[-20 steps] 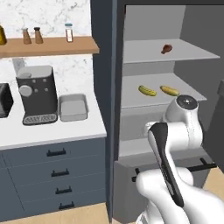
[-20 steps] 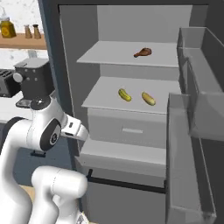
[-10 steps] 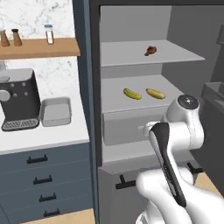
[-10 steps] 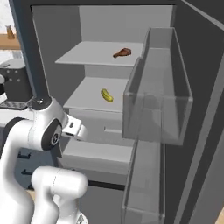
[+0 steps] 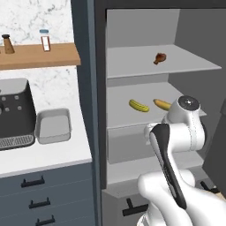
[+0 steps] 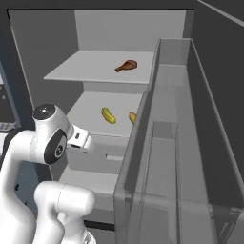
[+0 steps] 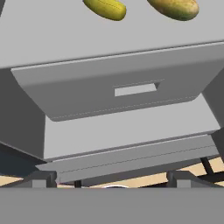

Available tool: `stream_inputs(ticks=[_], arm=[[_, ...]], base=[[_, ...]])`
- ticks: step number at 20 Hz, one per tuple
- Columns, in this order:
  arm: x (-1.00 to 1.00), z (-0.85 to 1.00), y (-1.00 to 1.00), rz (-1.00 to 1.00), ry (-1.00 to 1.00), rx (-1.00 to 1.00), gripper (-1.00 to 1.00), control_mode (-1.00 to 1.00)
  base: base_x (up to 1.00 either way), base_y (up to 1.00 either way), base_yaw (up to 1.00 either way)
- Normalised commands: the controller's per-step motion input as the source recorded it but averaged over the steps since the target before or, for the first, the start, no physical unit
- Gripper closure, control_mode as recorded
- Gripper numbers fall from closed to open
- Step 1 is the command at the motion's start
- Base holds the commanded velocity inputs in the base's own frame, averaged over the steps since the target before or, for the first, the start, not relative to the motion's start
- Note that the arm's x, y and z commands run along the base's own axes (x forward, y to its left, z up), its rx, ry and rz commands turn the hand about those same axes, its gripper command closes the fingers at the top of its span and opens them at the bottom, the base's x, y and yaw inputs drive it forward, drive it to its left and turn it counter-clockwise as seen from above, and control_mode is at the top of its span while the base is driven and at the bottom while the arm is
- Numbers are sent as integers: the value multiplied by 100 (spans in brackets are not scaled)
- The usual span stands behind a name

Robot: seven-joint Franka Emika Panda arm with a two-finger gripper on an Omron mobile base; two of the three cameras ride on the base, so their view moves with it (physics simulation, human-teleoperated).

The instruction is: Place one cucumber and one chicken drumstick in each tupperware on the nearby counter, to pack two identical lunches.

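The released, empty tool (image 6: pixel 85 141) hangs before the open fridge's grey drawer (image 7: pixel 131 87); it should rise and reach onto the middle shelf (image 5: pixel 128 95), approaching the small yellow-green cucumber (image 5: pixel 138 105) lengthwise (an orange-brown item lies just beside). The shallow light-grey rectangular tupperware (image 5: pixel 53 126) sits on the white worktop (image 5: pixel 44 154).

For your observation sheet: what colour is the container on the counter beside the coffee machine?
Light grey. The container shows best in the left base view, next to the black coffee machine.
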Motion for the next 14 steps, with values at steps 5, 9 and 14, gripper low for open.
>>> stream_inputs(ticks=[5,9,14], arm=[[0,0,0,0,0,0,-100,100],[0,0,0,0,0,0,-100,100],[0,0,0,0,0,0,-100,100]], base=[[24,0,0],[3,0,1],[0,0,0]])
